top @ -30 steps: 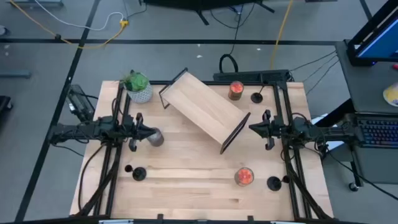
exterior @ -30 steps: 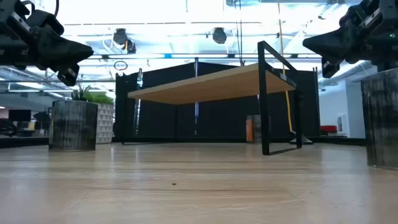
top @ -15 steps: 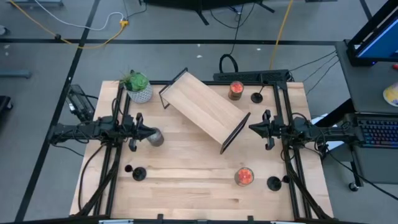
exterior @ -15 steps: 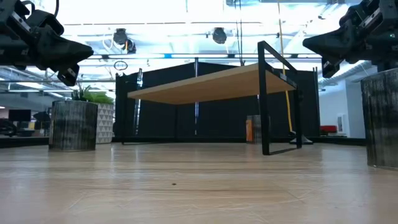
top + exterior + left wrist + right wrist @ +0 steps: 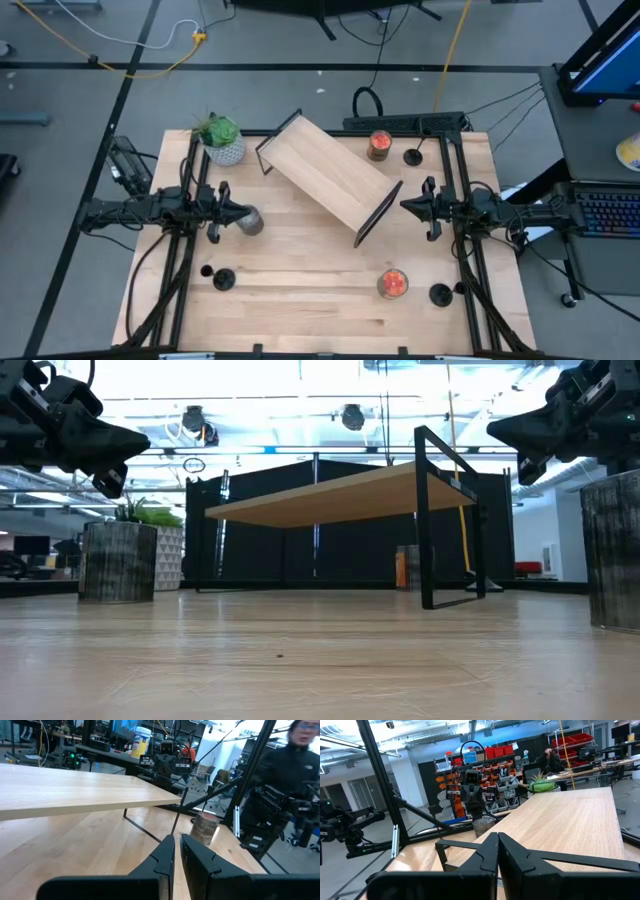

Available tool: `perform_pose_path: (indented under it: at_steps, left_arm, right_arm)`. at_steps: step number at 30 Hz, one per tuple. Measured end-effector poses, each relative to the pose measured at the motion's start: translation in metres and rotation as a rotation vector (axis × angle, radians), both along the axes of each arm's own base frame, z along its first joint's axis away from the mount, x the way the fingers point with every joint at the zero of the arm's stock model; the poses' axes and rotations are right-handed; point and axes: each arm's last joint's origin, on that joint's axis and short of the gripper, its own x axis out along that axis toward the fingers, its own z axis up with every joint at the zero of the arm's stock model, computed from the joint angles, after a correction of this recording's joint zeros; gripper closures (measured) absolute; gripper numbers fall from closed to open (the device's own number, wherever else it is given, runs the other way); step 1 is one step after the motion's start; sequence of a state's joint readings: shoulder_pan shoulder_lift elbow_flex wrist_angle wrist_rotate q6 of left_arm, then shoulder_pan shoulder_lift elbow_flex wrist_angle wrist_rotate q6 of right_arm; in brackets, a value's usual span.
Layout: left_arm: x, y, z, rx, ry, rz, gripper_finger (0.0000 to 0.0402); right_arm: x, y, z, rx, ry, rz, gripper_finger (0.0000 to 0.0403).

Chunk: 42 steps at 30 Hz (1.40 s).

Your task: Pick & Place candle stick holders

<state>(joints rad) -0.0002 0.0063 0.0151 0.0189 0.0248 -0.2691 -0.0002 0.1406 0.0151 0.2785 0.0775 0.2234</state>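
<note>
Apparently still at the start: left gripper [image 5: 243, 213] and right gripper [image 5: 405, 207] hover pinched narrow, empty; next, reaching a candle stick holder [image 5: 223, 280] at lower left.

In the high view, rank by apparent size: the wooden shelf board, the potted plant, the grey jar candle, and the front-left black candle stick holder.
1. Tilted light wooden shelf board with black frame ends
2. Green plant in white pot
3. Grey cylindrical jar candle
4. Matte black candle stick holder, only slightly smaller than the grey candle.

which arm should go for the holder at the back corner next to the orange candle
Right, probably. That holder sits on the right side, just behind the right gripper; the left gripper waits beyond the wooden shelf.
</note>
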Motion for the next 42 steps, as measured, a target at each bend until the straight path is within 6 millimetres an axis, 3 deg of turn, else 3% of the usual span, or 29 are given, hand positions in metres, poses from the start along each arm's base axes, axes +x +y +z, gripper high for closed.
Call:
perform_pose_path:
  at_steps: [33,42]
  left_arm:
    - [0.0,0.0,0.0,0.0,0.0,0.0,0.0366]
    - [0.0,0.0,0.0,0.0,0.0,0.0,0.0366]
  right_arm:
    - [0.0,0.0,0.0,0.001,-0.001,0.0,0.0403]
    - [-0.002,0.0,0.012,0.272,-0.148,0.045,0.0403]
